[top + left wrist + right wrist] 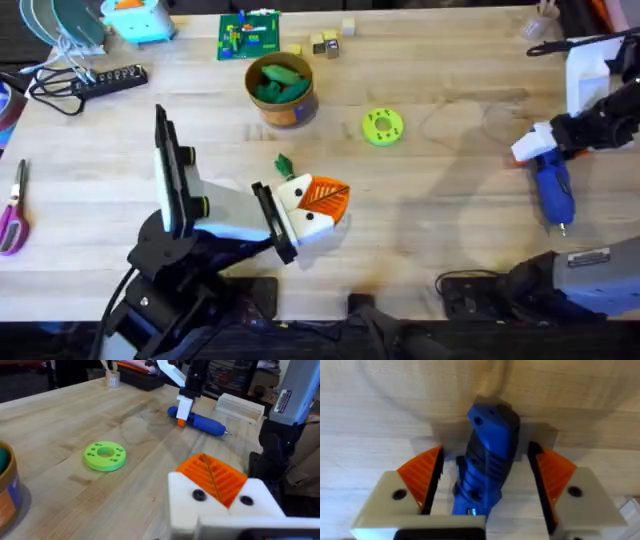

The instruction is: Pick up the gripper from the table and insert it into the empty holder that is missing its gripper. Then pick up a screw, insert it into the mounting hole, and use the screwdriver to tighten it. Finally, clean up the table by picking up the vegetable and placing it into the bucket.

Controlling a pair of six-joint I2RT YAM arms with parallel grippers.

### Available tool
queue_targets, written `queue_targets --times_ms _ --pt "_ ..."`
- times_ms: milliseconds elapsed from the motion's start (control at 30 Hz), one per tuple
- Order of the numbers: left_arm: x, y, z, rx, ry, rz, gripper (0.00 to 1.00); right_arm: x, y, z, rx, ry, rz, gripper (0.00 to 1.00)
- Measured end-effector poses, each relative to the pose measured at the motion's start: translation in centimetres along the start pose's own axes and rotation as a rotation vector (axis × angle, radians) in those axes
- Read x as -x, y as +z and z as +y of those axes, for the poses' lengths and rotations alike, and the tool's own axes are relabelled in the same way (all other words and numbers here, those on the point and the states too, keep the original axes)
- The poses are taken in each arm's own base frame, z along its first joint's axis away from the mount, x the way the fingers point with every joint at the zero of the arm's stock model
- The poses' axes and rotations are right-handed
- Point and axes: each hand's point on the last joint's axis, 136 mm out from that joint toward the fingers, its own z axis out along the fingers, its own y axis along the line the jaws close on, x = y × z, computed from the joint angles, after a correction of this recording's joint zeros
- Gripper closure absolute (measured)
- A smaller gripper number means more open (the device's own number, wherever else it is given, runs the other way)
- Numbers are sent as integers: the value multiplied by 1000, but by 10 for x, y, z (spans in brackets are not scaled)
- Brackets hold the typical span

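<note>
Blue screwdriver between spread right fingers, unclamped; off-centre closing could roll it. Left fingers: empty.

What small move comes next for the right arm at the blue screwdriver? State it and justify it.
Probably close the right gripper on the screwdriver. The wrist view shows its orange pads open on either side of the blue body with gaps on both sides, and the tool lies flat on the table, so nothing is gripped yet.

No lettering, label, brand or number in these views is clear enough to read.
</note>
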Motion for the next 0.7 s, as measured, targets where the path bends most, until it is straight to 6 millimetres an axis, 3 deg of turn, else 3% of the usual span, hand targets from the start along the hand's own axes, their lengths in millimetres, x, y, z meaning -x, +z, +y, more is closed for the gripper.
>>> queue_targets --times_ms 100,167,333,500,700 --pt "0 0 0 0 0 0 986 0 0 0 0 -1 0 37" --pt "0 0 0 0 0 0 986 1 0 -1 -2 -2 -3 130" --pt "0 0 0 0 0 0 986 3 0 -2 -9 -6 -12 478" --pt "0 0 0 0 0 0 986 5 1 -8 -25 0 -16 942" --pt "0 0 0 0 0 0 986 11 -2 -9 -6 34 -23 977"
